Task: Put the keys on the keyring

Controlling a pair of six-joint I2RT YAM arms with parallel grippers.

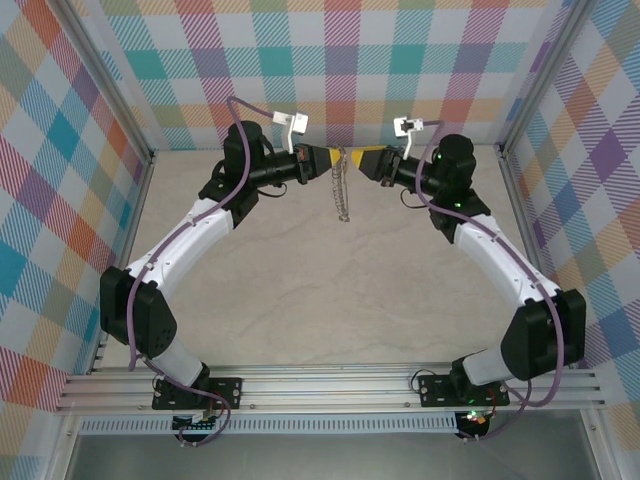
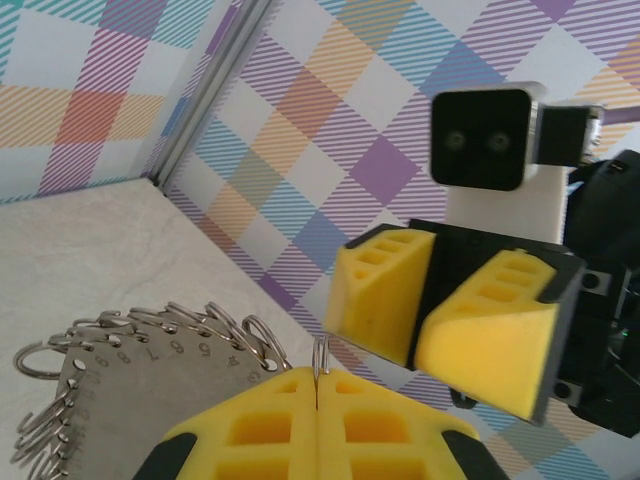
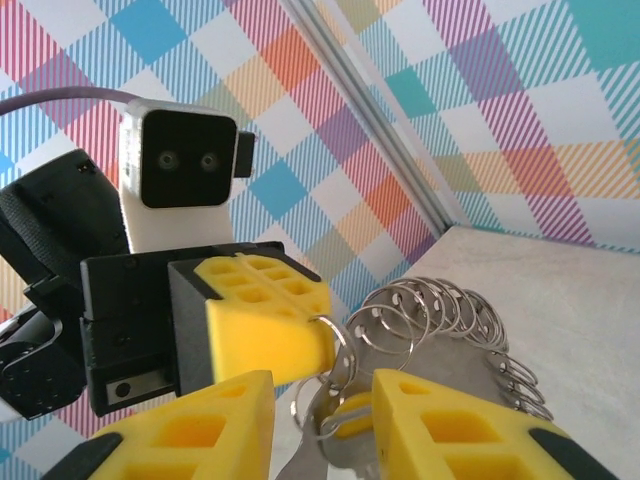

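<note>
The keyring (image 2: 130, 390) (image 1: 343, 190) is a grey numbered metal plate edged with several split rings, and it hangs between the two grippers. My left gripper (image 2: 318, 385) is shut on one thin ring of it, which stands up between the yellow pads. Seen from the right wrist, that ring sticks out of the left gripper (image 3: 265, 320) beside the other rings (image 3: 450, 310). The right gripper (image 3: 322, 420) faces it with its jaws apart. Something yellow shows in that gap close to the right-hand finger, with a ring around it. It is not gripped.
Both arms reach to the back middle of the beige table (image 1: 300, 290), left gripper (image 1: 322, 160) and right gripper (image 1: 368, 160) almost tip to tip. Checked walls stand close behind (image 1: 340, 60) and at both sides. The right gripper's fingers (image 2: 385, 290) hang just beyond the left's.
</note>
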